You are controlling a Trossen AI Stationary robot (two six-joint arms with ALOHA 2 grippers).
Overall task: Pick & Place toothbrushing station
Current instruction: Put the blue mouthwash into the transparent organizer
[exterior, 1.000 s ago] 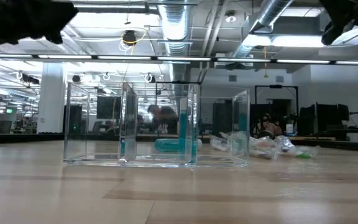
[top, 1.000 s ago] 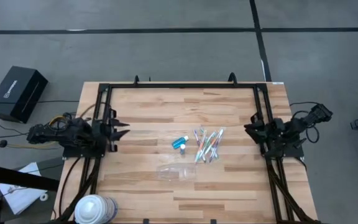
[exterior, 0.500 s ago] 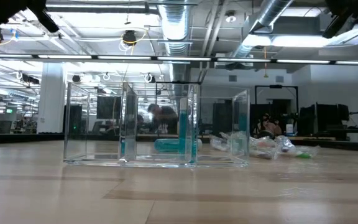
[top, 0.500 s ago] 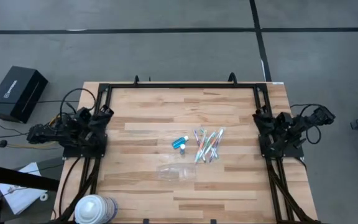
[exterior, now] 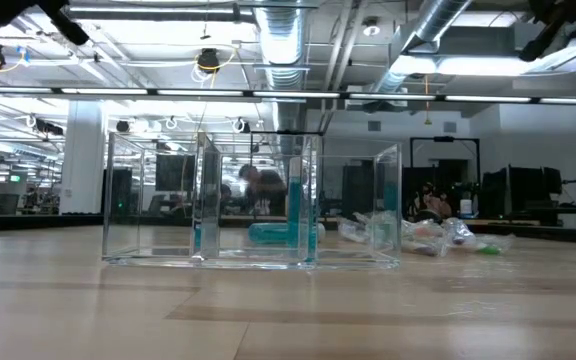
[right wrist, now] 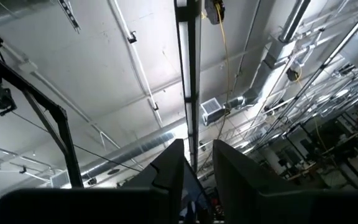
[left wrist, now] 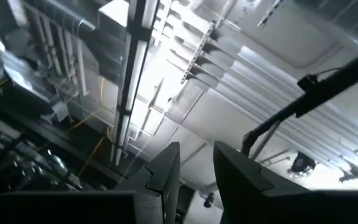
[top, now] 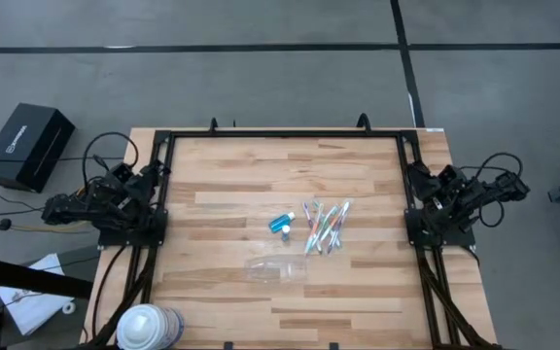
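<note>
On your table [top: 231, 165]: one see-through divided holder standing upright, one blue bottle lying down, one blue tube [top: 281, 224] with a white top standing beside it, and one loose bundle of toothbrushes [top: 325, 226] just beside the tube; the brushes overlap too much for you to count. The holder stands near the tube, toward the front edge. Your left gripper [left wrist: 196, 168] is folded back at the table's left edge and your right gripper [right wrist: 197, 163] at the right edge, both aimed at the ceiling, each empty with a narrow gap between its fingers.

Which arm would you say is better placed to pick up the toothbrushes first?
Probably the right. The toothbrushes lie right of the table's centre, nearer the right gripper than the left gripper. Both arms are folded back at the table's sides.
</note>
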